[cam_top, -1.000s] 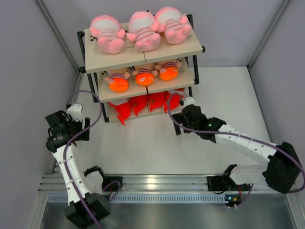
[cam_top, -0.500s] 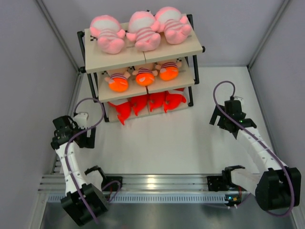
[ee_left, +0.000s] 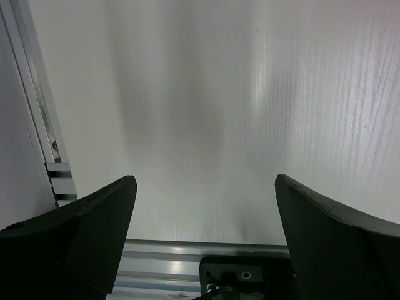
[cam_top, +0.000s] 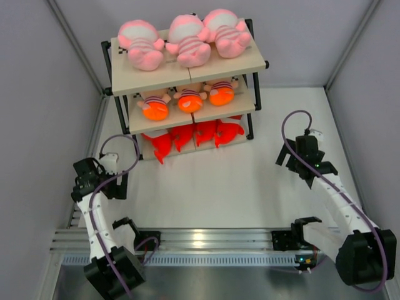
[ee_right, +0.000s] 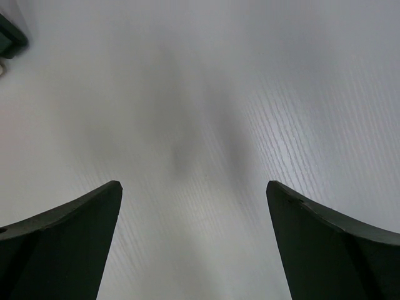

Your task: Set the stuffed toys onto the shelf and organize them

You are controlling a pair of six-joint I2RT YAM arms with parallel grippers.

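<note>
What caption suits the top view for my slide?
Stuffed toys fill the shelf; left gripper and right gripper open, empty.

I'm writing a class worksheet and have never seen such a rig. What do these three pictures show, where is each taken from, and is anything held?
Two robot arms, the left arm and the right arm, are bolted at the near edge of a white table. The wide picture looks down from above and behind them. The other two come from cameras on the wrists: the dark wedges are the fingers of the left gripper and right gripper, both open, holding nothing. On the shelf lie three pink dolls on top, three orange-headed dolls in the middle, red sharks on the lowest level.
</note>
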